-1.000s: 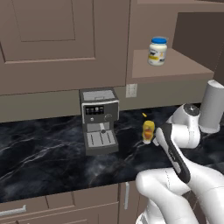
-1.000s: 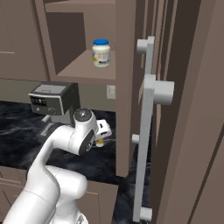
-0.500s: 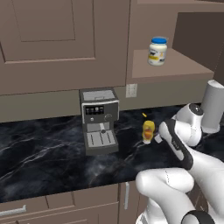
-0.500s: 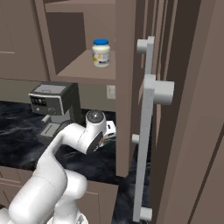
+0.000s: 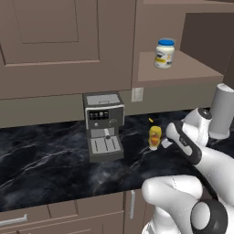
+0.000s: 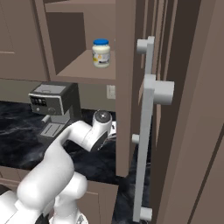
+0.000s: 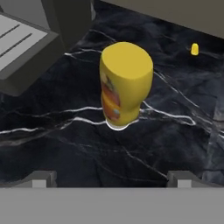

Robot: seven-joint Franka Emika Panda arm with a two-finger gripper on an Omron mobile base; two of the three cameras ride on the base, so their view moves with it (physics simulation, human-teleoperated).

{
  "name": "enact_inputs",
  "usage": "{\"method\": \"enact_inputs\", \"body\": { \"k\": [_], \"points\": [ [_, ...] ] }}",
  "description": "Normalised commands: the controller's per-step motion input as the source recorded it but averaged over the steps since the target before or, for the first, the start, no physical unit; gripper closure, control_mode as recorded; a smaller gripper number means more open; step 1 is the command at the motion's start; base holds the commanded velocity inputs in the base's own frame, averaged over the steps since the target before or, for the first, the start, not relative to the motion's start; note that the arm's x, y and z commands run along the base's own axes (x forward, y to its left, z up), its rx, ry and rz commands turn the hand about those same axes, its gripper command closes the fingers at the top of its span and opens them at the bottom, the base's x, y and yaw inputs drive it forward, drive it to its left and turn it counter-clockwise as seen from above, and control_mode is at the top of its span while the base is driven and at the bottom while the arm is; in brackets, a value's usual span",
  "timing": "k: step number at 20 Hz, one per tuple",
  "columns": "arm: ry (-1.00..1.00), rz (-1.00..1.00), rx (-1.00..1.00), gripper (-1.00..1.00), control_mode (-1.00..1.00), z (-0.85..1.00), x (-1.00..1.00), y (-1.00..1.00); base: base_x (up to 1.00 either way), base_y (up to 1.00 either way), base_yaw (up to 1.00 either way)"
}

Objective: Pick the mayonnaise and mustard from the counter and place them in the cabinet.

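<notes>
While one mayonnaise [image 5: 164,53] jar stands upright on the tan shelf of the open cabinet [image 5: 183,73], near that shelf's front edge, one mustard [image 5: 155,137] bottle stands on the black worktop [image 5: 55,160] below, cap down on its pale cap, roughly midway between the worktop's back edge and its front edge. One claw [image 7: 111,177] hovers just above and beside the mustard with its jaws spread wide apart, touching nothing; in the hand view its two dark fingertips [image 7: 41,178] sit to either side of the bottle, which is centred between them but well clear. One grey coffee machine [image 5: 104,124] stands on the worktop to the left of the mustard, close to the back wall. One small yellow bit [image 7: 194,49] lies on the worktop behind the bottle, toward the back edge; what it is cannot be told. One tall pale grey cylinder [image 5: 222,112] stands at the worktop's right end.
</notes>
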Motion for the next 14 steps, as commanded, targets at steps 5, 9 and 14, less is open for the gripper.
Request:
{"method": "enact_inputs", "body": {
  "k": [5, 9, 14],
  "points": [
    [0.00, 0.04, 0.01, -1.00, -1.00, -0.02, 0.01, -0.02, 0.00, 0.00, 0.00],
    [0.00, 0.08, 0.05, -1.00, -1.00, 0.00, 0.00, -0.11, 0.00, 0.00, 0.00],
    [0.00, 0.11, 0.06, -1.00, -1.00, 0.00, 0.00, -0.12, 0.00, 0.00, 0.00]
  ]
}}
